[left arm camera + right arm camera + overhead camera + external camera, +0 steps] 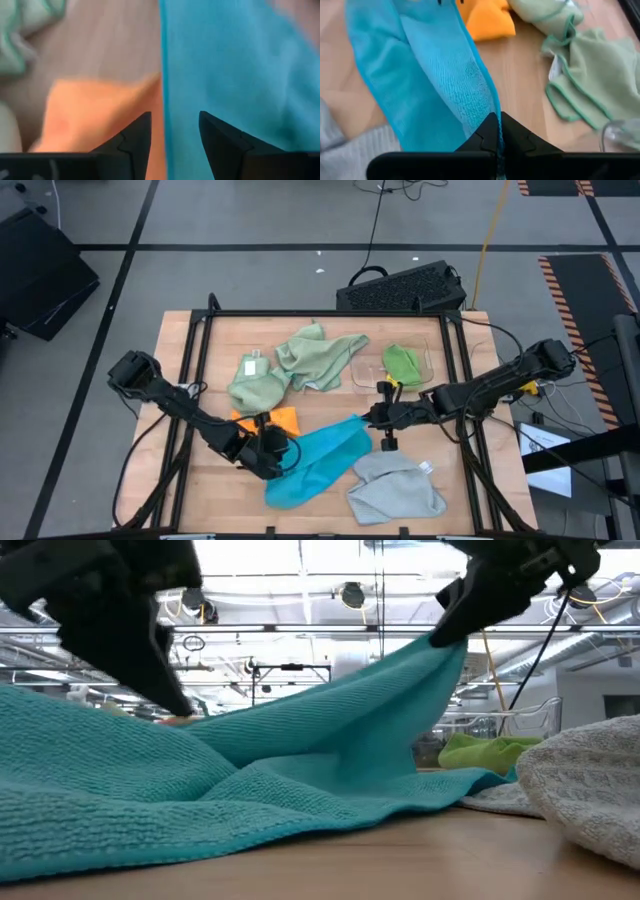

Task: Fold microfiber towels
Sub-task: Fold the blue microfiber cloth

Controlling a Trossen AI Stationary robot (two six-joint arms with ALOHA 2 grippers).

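Observation:
A bright blue towel (315, 460) lies crumpled at the table's near middle. Its right corner is raised, with my right gripper (375, 420) shut on it. My left gripper (175, 127) stands open low over the towel's left edge (162, 75), one finger to each side of it. The orange towel (272, 420) lies half under that edge. Two pale green towels (255, 387) (320, 355) rest farther back. A bright green towel (402, 363) sits in the clear tray, and a grey towel (395, 488) lies at the near right. My right gripper pinches the blue towel's right corner (492, 112) between its two fingers, coming from the table's right and slanting down. That corner (440, 645) is lifted, and the cloth slopes down from it to the rest, which lies on the table. Whether my left gripper touches the towel, I cannot tell.
The clear tray (430, 360) stands at the far right of the table. A dark case (400, 288) lies beyond the far edge. Bare wood shows at the near left (210, 490) and between the blue and the pale green towels.

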